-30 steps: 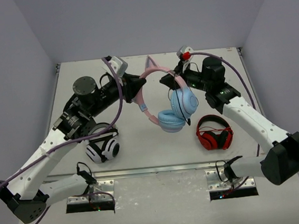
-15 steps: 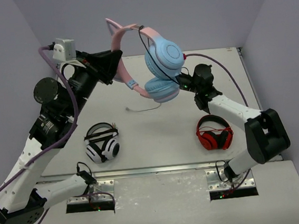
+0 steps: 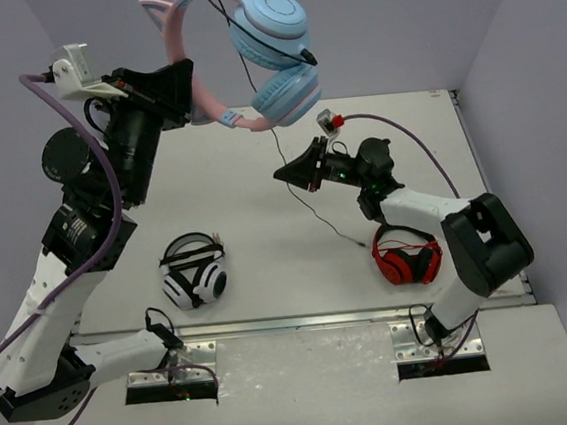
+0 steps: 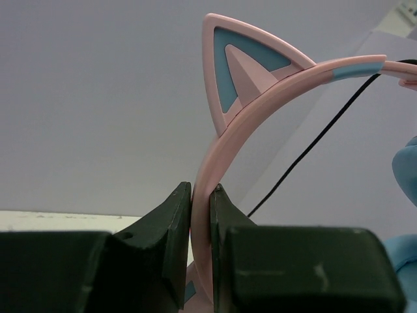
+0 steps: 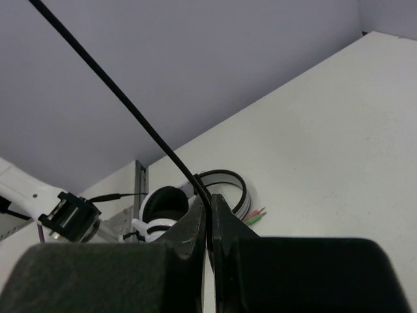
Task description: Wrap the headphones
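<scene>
The headphones have light blue earcups and a pink cat-ear headband. My left gripper is shut on the headband and holds them high above the table. The thin black cable hangs from the earcups down to my right gripper, which is shut on it lower down and points left. Past the right gripper the cable trails onto the table. In the right wrist view the cable runs taut from the upper left into my shut jaws.
Black-and-white striped headphones lie at the front left of the table, also in the right wrist view. Red-and-black headphones lie at the front right, under my right forearm. Grey walls enclose the table.
My left arm has lifted the headphones higher and to the left. My right gripper has moved left and down along the cable, which now hangs stretched between the two grippers.
</scene>
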Robot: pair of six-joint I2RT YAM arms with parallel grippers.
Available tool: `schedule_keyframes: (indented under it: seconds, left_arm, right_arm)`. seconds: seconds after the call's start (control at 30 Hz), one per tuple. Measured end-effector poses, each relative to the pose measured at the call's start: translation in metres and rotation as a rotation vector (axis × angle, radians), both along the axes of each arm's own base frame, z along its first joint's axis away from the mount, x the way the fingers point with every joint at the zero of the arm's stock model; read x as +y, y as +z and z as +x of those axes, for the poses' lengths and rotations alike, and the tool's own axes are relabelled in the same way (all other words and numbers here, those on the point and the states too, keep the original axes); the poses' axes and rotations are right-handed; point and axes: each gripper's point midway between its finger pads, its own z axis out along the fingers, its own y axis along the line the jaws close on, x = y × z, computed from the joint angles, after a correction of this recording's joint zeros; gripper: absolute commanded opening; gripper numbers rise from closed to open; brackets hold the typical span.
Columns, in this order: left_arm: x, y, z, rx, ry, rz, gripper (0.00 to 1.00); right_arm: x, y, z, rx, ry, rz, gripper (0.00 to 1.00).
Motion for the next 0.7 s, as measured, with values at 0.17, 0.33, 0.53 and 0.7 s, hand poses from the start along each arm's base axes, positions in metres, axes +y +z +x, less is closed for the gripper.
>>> schedule_keyframes:
  seconds: [0.17, 0.33, 0.53, 0.7]
  left_arm:
    - [0.015, -0.015, 0.021, 0.078, 0.141, -0.013, 0.00]
    - [0.034, -0.036, 0.046, 0.153, 0.338, -0.019, 0.00]
    - [0.041, -0.038, 0.082, 0.190, 0.524, 0.027, 0.00]
    - [0.051, -0.042, 0.118, 0.212, 0.615, 0.069, 0.00]
  right_arm:
    - [0.001, -0.017, -0.029, 0.028, 0.030, 0.016, 0.01]
    - [0.003, -0.020, -0.071, 0.032, 0.075, 0.023, 0.01]
    - [0.005, 0.004, -0.103, -0.057, 0.099, 0.038, 0.01]
    - [-0.004, 0.029, -0.117, -0.136, 0.089, 0.054, 0.01]
